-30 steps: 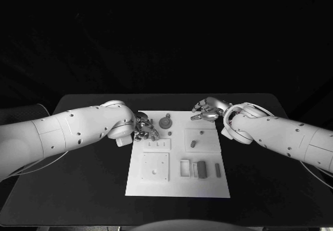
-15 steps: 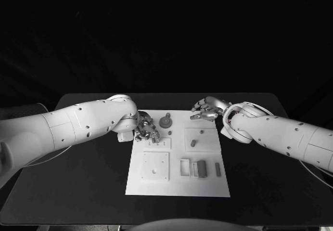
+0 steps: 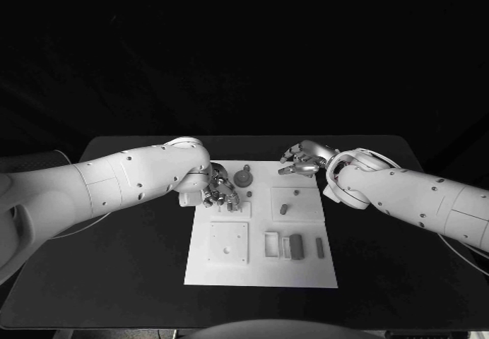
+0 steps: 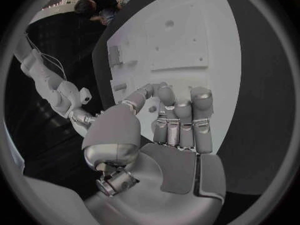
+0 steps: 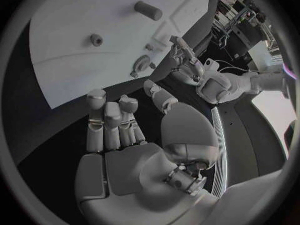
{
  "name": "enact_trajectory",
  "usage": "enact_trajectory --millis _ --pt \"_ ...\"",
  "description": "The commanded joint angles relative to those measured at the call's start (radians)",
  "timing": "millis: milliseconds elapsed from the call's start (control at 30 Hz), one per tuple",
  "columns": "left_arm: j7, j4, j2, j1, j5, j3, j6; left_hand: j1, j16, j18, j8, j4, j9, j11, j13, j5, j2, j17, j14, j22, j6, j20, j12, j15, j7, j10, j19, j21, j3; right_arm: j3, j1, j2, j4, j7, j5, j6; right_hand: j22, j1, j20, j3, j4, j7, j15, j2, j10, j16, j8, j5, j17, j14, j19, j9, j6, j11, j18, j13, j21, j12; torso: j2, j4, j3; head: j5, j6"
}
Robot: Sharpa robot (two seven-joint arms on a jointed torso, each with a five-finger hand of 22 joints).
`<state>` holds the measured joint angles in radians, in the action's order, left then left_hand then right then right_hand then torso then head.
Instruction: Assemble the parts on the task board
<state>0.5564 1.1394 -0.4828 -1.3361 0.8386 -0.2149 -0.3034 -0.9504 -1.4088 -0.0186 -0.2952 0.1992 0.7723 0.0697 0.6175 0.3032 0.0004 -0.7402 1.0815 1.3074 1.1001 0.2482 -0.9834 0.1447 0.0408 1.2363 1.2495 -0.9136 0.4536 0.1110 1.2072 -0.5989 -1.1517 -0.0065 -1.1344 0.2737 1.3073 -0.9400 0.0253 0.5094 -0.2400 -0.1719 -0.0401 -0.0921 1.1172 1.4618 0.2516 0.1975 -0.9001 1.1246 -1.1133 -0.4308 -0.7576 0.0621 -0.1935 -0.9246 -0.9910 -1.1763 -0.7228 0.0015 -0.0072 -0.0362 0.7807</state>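
The white task board [image 3: 261, 268] lies mid-table. My left hand [image 3: 221, 189] hovers over its far left corner, fingers [image 4: 180, 116] pointing down side by side, thumb apart, holding a small part. Beside that hand stands a round knobbed part [image 3: 244, 178]. My right hand [image 3: 301, 161] hangs at the board's far right corner, fingers [image 5: 111, 117] half bent and empty. A small peg [image 3: 295, 191] and a short cylinder [image 3: 283, 209] stand in the right square. Nearer me sit a square plate [image 3: 228, 242], a frame [image 3: 271, 244], a block [image 3: 297, 246] and a thin bar [image 3: 319, 246].
Bare black table [image 3: 122, 268] surrounds the board on all sides. In the right wrist view the cylinder [image 5: 148, 10] and the peg [image 5: 95, 39] stand on the board, with my left hand [image 5: 181, 60] beyond them.
My left hand has slid slightly to the right, still over the board's far left corner. The right hand has kept its place.
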Motion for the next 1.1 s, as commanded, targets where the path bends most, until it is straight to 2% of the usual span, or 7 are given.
enact_trajectory --millis 33,300,500,900,1100 --pt "0.001 -0.001 0.011 -0.001 0.073 -0.001 -0.02 -0.05 -0.005 -0.083 -0.001 0.087 0.001 -0.001 -0.001 0.12 0.054 -0.002 0.016 0.018 0.001 0.009 -0.003 0.026 0.002 0.0 0.005 -0.003 0.085 0.0 0.0 0.002 0.0 0.005 -0.005 -0.013 0.006 0.01 0.005 0.0 0.006 -0.007 -0.003 -0.001 -0.008 0.006 0.005 0.005 0.001 -0.002 0.0 0.002 0.0 0.002 -0.068 0.001 0.005 -0.004 0.0 0.0 -0.0007 0.0 0.001" --pt "0.011 -0.019 0.022 -0.001 0.09 -0.001 -0.055 -0.051 -0.005 -0.083 -0.001 0.088 0.003 -0.001 0.0 0.12 0.053 -0.002 0.016 0.018 0.001 0.009 -0.004 0.026 0.002 -0.001 0.005 -0.004 0.086 0.0 0.0 0.003 0.002 0.006 -0.005 -0.015 0.006 0.01 0.005 0.0 0.006 -0.007 -0.003 -0.001 -0.008 0.006 0.005 0.005 0.001 -0.002 0.0 0.002 0.0 0.002 -0.068 0.001 0.005 -0.004 0.0 -0.0006 -0.0003 0.0 0.003" --pt "0.01 -0.029 0.026 -0.001 0.099 -0.001 -0.053 -0.06 -0.008 -0.083 -0.001 0.09 0.009 -0.001 0.002 0.12 0.044 -0.004 0.016 0.019 0.001 0.01 -0.007 0.026 0.002 -0.001 0.005 -0.008 0.088 0.0 0.0 0.004 0.002 0.006 -0.005 -0.015 0.006 0.011 0.005 0.0 0.006 -0.007 -0.003 -0.002 -0.008 0.006 0.005 0.005 0.001 -0.002 0.0 0.002 0.0 0.002 -0.068 0.002 0.005 -0.005 0.0 0.0002 -0.0007 0.002 0.005" --pt "0.016 -0.045 0.035 -0.003 0.082 -0.001 -0.106 -0.062 -0.009 -0.082 -0.001 0.088 0.011 -0.001 0.003 0.118 0.043 -0.005 0.015 0.019 0.001 0.009 -0.008 0.026 0.002 -0.001 0.004 -0.009 0.088 0.0 0.0 0.004 0.002 0.006 -0.005 -0.015 0.006 0.011 0.005 0.0 0.007 -0.007 -0.003 -0.001 -0.008 0.006 0.005 0.005 0.001 -0.002 0.0 0.002 0.0 0.002 -0.068 0.002 0.005 -0.005 0.0 0.0002 -0.0003 0.001 0.006" --pt "0.017 -0.051 0.04 -0.003 0.072 -0.001 -0.111 -0.062 -0.01 -0.081 0.0 0.087 0.013 -0.001 0.003 0.116 0.045 -0.006 0.014 0.019 0.0 0.008 -0.008 0.026 0.002 -0.002 0.003 -0.01 0.087 0.0 0.0 0.005 0.003 0.006 -0.005 -0.015 0.006 0.011 0.005 0.0 0.007 -0.007 -0.003 -0.001 -0.009 0.006 0.005 0.005 0.002 -0.002 0.0 0.002 0.0 0.002 -0.068 0.002 0.005 -0.005 0.0 -0.0006 -0.0004 0.002 0.008"
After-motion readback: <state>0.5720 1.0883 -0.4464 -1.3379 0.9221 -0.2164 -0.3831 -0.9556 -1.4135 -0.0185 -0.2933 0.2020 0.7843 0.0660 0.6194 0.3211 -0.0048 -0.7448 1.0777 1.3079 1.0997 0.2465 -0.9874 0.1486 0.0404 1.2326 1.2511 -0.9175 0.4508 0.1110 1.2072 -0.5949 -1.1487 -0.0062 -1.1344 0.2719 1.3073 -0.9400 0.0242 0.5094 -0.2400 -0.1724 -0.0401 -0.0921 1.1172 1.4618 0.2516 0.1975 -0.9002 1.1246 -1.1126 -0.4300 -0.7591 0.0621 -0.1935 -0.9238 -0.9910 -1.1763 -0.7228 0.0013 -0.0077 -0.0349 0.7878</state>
